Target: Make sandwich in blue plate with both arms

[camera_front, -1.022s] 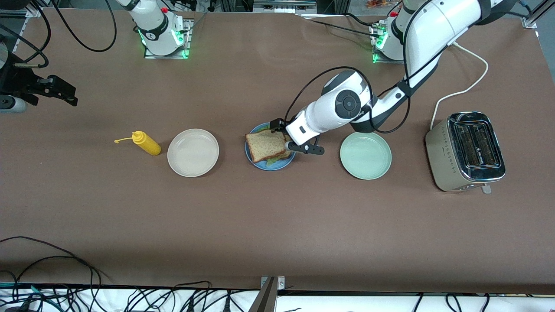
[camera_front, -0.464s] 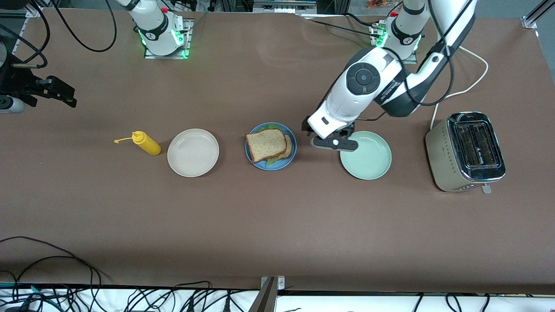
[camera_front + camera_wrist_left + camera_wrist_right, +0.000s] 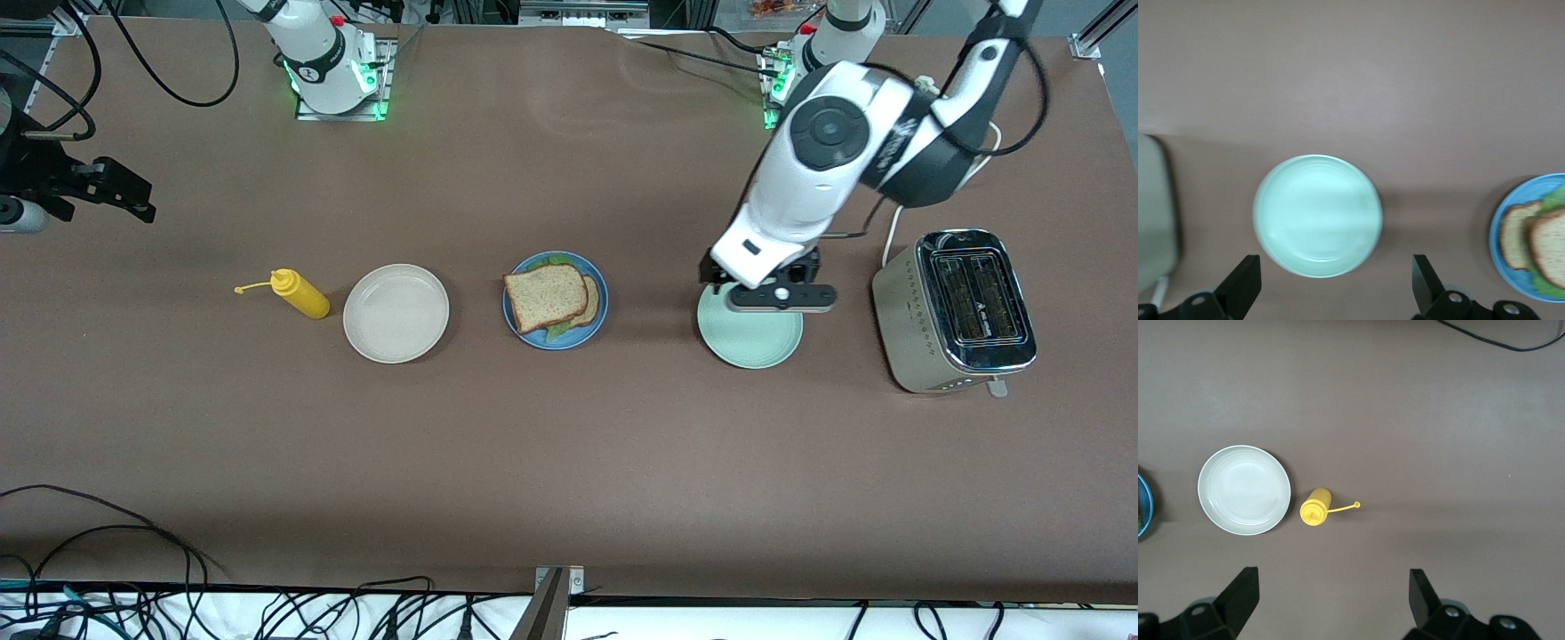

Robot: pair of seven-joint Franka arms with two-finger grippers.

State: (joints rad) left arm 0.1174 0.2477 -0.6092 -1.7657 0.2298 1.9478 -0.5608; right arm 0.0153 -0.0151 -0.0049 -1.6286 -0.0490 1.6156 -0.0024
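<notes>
**Tech:** Sandwich point(image 3: 551, 300) sits on the blue plate point(image 3: 598, 293), mid-table, between the cream plate point(image 3: 396, 313) and the mint plate point(image 3: 749, 340). You can see one toast slice over another, offset, with lettuce point(image 3: 558, 331) poking out at the edge nearer the front camera.

**Operator:** So which step am I on?

**Tech:** Judging by the stack, assembly looks done; you're at the clearing-away step. Your left gripper point(image 3: 772, 297) hangs over the mint plate, fingers point(image 3: 1243, 285) spread wide with nothing between them. Your right gripper point(image 3: 1331, 603) waits up over the right arm's end of the table, above the bare cloth near the mustard bottle point(image 3: 300, 294), its jaws also wide and empty.

**Operator:** And next?

**Tech:** Probably nothing more than parking the left arm. Mind the toaster point(image 3: 956, 308) just beside that mint plate if you swing toward your base.
</notes>
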